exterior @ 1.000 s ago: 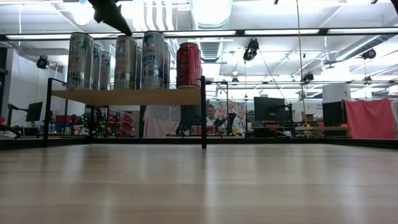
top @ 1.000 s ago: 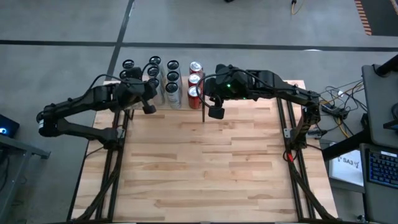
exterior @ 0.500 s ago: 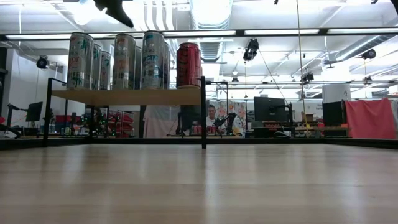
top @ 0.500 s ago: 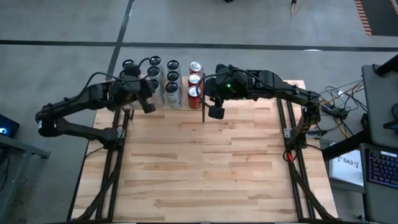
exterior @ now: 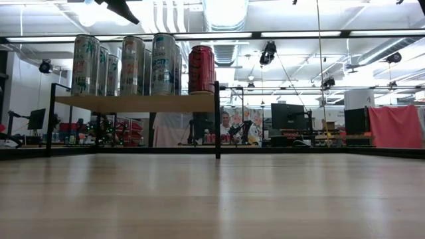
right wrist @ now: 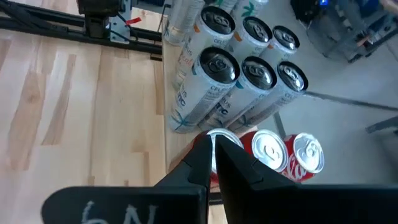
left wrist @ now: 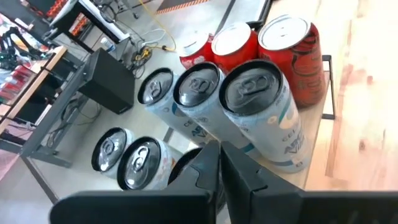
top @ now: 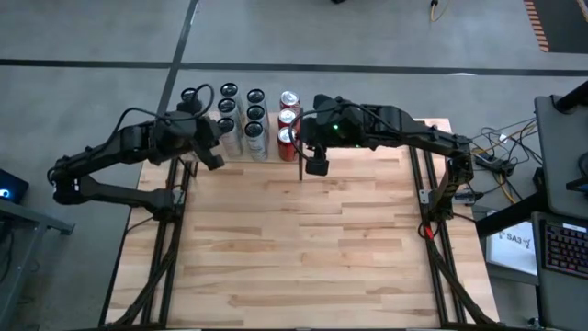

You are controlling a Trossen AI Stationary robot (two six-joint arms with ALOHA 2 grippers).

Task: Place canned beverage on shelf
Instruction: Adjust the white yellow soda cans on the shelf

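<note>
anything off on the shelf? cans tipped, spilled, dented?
Nothing stands out. The white cans and red cans stand upright in tidy rows on the shelf, with no spill or dents visible. Both grippers, left and right, are shut, empty and clear of the cans.

The shelf at twelve o'clock is packed with upright cans; the tabletop from three through nine lies open.
</note>
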